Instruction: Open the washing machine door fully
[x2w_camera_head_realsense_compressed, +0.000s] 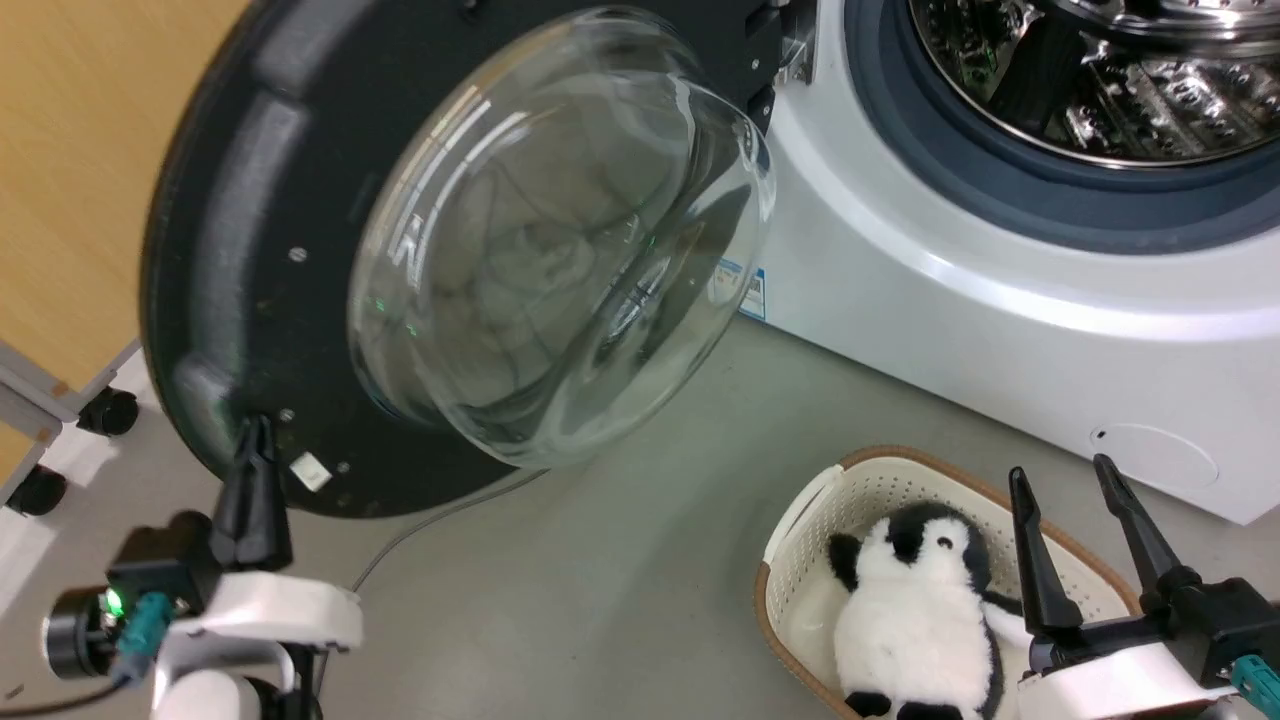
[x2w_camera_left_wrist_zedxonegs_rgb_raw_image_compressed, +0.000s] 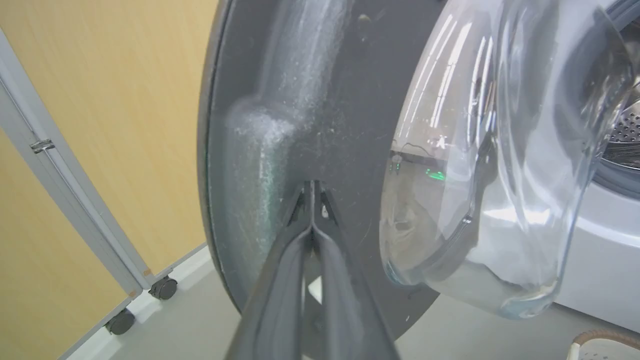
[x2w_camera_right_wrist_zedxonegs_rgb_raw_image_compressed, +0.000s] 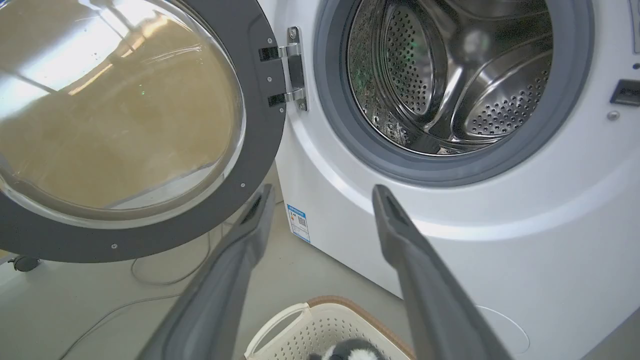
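The washing machine door is swung wide to the left, its black inner rim and bulging clear glass bowl facing me. The door hangs on a metal hinge at the left of the white washing machine; the steel drum inside the grey seal is exposed. My left gripper is shut, tips pressed against the lower part of the door's black rim; the left gripper holds nothing. My right gripper stands open over the basket, away from the door.
A cream basket holding a black-and-white penguin plush sits on the floor in front of the machine. A wood-coloured panel on castors stands behind the door at left. A thin cable lies on the grey floor.
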